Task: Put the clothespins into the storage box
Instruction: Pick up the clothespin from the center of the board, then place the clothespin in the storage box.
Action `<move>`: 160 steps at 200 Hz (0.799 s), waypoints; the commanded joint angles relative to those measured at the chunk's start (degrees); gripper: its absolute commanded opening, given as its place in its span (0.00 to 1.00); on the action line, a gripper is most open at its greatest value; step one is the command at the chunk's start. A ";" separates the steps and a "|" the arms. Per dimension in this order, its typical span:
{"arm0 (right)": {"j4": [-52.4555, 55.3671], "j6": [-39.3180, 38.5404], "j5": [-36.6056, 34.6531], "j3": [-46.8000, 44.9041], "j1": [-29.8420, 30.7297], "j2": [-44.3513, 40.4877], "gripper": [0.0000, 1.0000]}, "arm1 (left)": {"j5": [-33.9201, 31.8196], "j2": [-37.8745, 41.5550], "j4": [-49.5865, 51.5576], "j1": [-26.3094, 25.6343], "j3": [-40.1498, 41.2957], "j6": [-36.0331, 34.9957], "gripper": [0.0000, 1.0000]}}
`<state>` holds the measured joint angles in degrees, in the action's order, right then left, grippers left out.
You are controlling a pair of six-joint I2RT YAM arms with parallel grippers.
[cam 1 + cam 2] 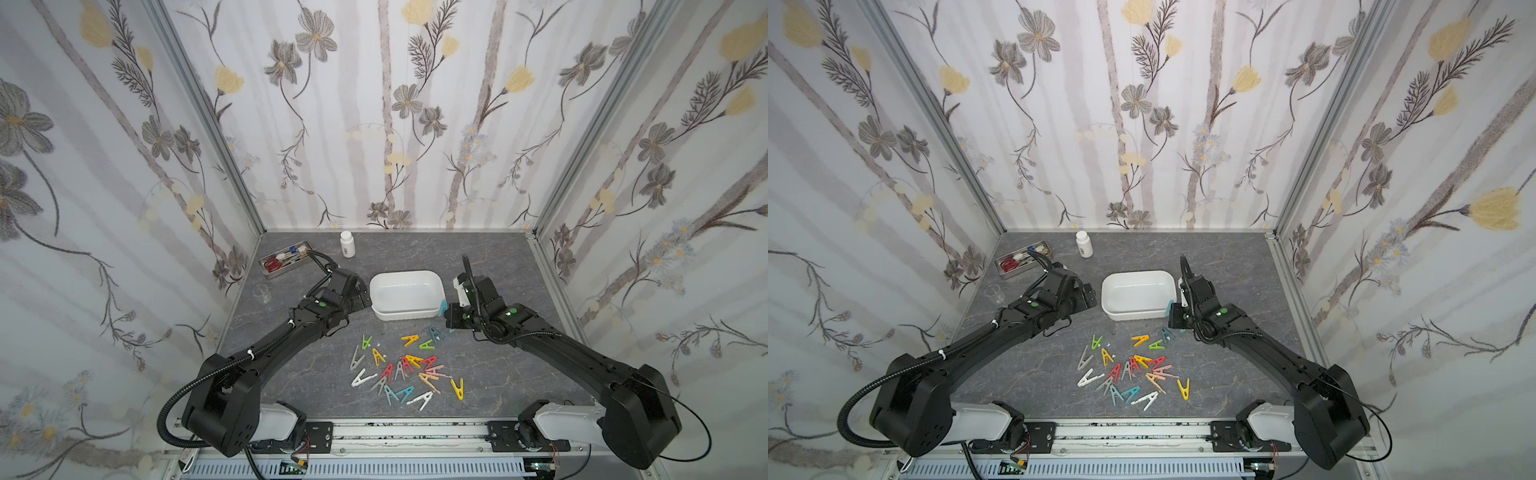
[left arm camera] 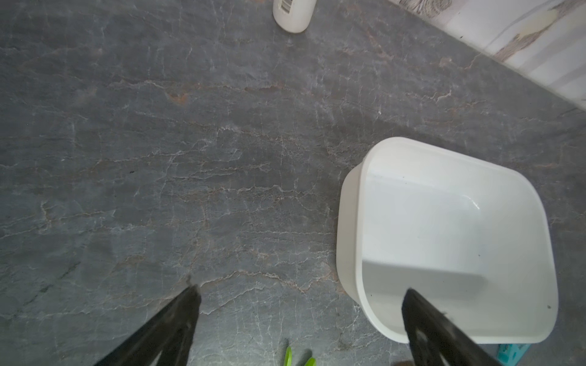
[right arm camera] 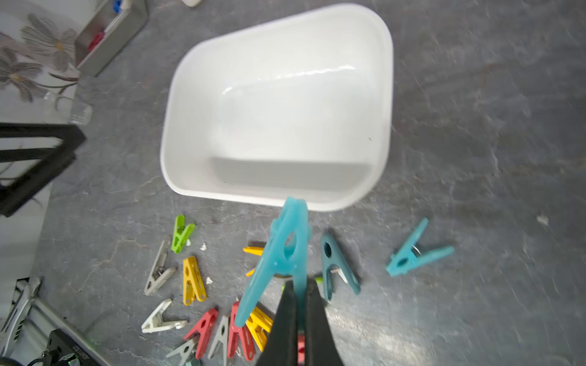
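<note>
- storage box (image 3: 285,177): white plastic, smooth, glossy highlights inside
- clothespins (image 1: 402,368): coloured plastic, smooth; teal clothespin (image 3: 285,247) slightly translucent
- bench (image 2: 190,158): dark grey stone look, veined, matt
- tray (image 3: 111,47): dull grey metal
- bottle (image 1: 347,244): white plastic, satin
- walls (image 1: 374,124): matt floral print

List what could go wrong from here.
1. The right gripper pinches the teal peg by one leg only, so the peg might twist or slip out.
2. The peg's tip reaches only the rim of the box. Released now, it might land outside.
3. The open left gripper hangs close beside the box and might nudge it.
</note>
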<state>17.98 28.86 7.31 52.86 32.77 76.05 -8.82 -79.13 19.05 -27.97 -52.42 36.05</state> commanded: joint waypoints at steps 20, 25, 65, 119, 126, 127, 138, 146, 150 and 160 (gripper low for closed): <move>-2.63 -4.08 3.54 2.42 -0.06 0.63 0.00 | 1.37 2.97 3.53 -0.07 -0.25 0.51 1.00; -2.93 -4.32 3.45 2.42 -0.09 0.46 0.00 | 1.28 3.53 3.18 -0.07 0.21 0.55 1.00; -4.00 -7.04 4.09 7.42 -1.24 5.54 0.00 | 1.42 5.31 2.22 -0.07 3.46 1.81 1.00; -5.47 -9.26 6.66 17.98 -2.22 20.85 0.00 | 2.23 6.85 4.81 -0.07 5.05 0.41 1.00; -5.66 -9.41 6.73 18.96 -2.23 22.52 0.00 | 3.47 6.84 5.04 -0.07 5.05 -0.45 1.00; -5.67 -9.47 6.70 19.08 -2.25 22.76 0.00 | 3.73 6.87 5.08 -0.07 5.05 -0.59 1.00; -6.09 -9.60 6.86 20.26 -2.21 25.16 0.00 | 6.02 6.76 5.42 -0.07 4.79 -1.36 1.00; -6.11 -9.86 7.13 21.05 -2.17 27.08 0.00 | 6.35 6.50 6.04 -0.14 4.63 -0.74 1.00; -6.14 -10.00 7.25 21.40 -2.19 27.98 0.00 | 6.36 6.45 6.39 -0.10 4.61 -0.17 1.00; -5.93 -10.38 7.58 22.33 -2.16 30.24 0.00 | 7.46 6.71 6.70 -0.15 4.69 0.47 1.00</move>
<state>13.47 20.27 13.43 73.25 30.55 102.61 -4.19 -72.60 23.79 -28.03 -47.64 35.97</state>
